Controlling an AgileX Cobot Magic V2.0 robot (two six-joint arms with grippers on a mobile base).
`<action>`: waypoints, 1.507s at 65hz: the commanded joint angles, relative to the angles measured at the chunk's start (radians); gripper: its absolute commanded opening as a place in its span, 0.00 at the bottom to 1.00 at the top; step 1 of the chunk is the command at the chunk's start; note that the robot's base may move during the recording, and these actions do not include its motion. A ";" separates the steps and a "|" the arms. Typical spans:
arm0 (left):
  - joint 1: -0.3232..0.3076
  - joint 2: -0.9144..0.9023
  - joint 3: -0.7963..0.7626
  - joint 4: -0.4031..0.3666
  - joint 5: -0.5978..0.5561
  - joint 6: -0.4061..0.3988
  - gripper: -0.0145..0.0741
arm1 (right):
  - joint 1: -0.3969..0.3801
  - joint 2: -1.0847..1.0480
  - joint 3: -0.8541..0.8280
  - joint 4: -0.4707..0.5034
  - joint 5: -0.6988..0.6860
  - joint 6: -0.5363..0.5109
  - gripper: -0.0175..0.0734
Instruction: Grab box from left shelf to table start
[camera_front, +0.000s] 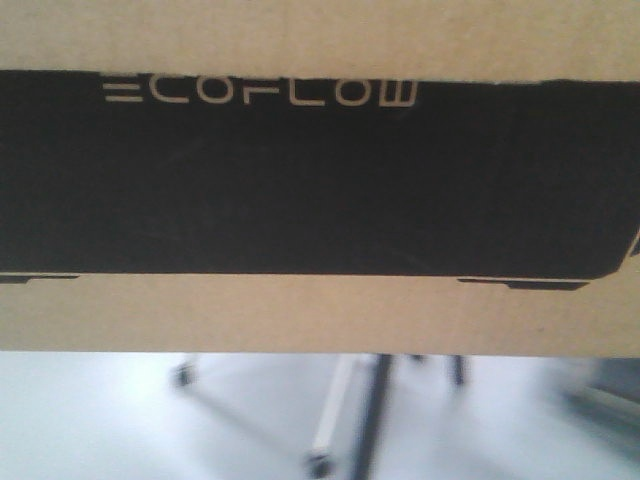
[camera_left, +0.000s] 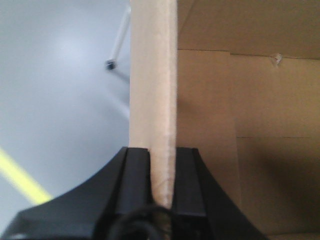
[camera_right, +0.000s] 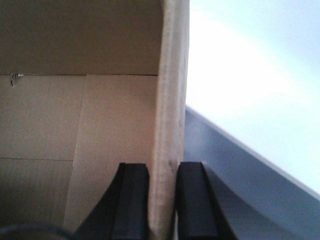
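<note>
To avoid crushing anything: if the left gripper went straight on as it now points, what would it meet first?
Probably the cardboard box: its wall sits between the left gripper jaws; depth beyond unclear.

Blurred metal legs (camera_front: 350, 420) below box (camera_front: 320, 310)

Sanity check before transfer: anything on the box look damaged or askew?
Nothing major. The left gripper and right gripper each clamp a wall of the box squarely. One small ragged nick shows on the inner panel, by a fold line; cause unclear.

Workshop-like: grey floor (camera_left: 60, 100), yellow line (camera_left: 20, 177)
</note>
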 joint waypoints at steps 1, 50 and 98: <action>-0.003 -0.022 -0.041 0.110 -0.064 -0.011 0.05 | -0.011 -0.004 -0.034 -0.127 -0.083 -0.005 0.27; -0.003 -0.022 -0.041 0.110 -0.064 -0.011 0.05 | -0.011 -0.005 -0.034 -0.127 -0.083 -0.005 0.27; -0.003 -0.022 -0.041 0.110 -0.064 -0.011 0.05 | -0.011 -0.005 -0.034 -0.127 -0.083 -0.005 0.27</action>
